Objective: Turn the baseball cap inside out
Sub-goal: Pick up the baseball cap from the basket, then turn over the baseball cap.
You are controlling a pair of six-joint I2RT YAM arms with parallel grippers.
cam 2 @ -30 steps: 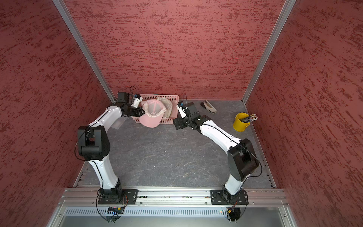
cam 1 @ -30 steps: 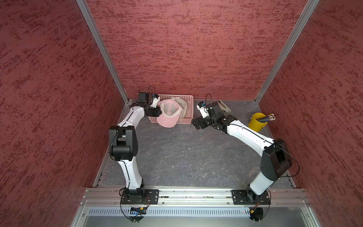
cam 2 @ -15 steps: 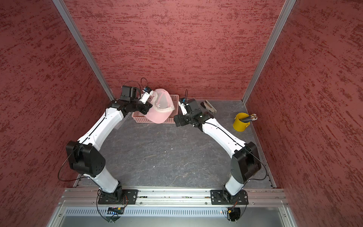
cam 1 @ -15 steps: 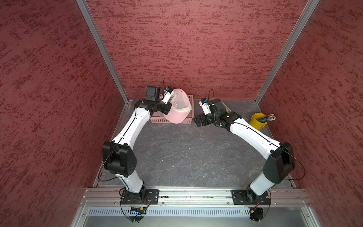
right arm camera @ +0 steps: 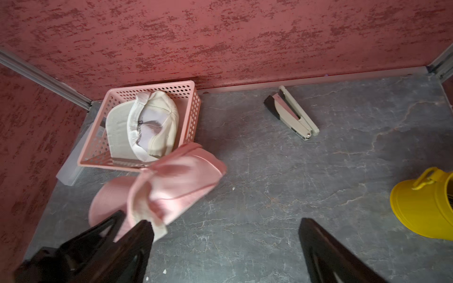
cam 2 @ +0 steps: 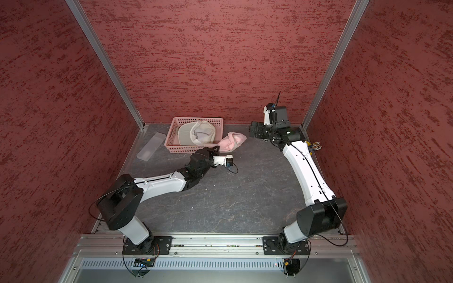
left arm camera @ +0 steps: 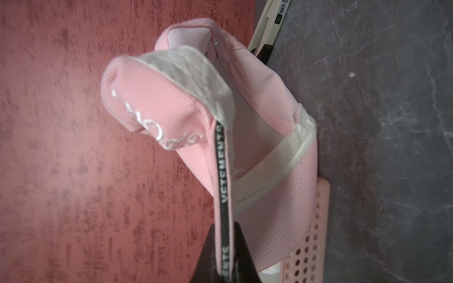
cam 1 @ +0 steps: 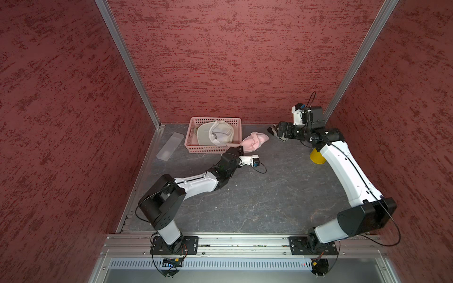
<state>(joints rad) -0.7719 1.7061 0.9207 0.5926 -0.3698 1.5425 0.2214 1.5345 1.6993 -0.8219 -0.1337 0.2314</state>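
Presently, item one: pink baseball cap, crumpled and folded on itself, just beside the near right corner of the pink basket, between the two arms. In the left wrist view its cream sweatband and mesh lining show, with white script on the pink cloth and a black lettered strap running down from it. The left claw is closed tight on that strap and so holds the cap; in both top views it is well above the table, in front of the basket. The right wrist view is blurred there, so whether the cap hangs clear of the surface or touches it cannot be told. Item two: right claw, jaws spread wide and holding nothing, raised near the back wall, well apart from the cap. Item three: cream cap, lying in the basket. Sundries: stapler by the back wall; yellow cup at the right side; clear plastic strip left of the basket.
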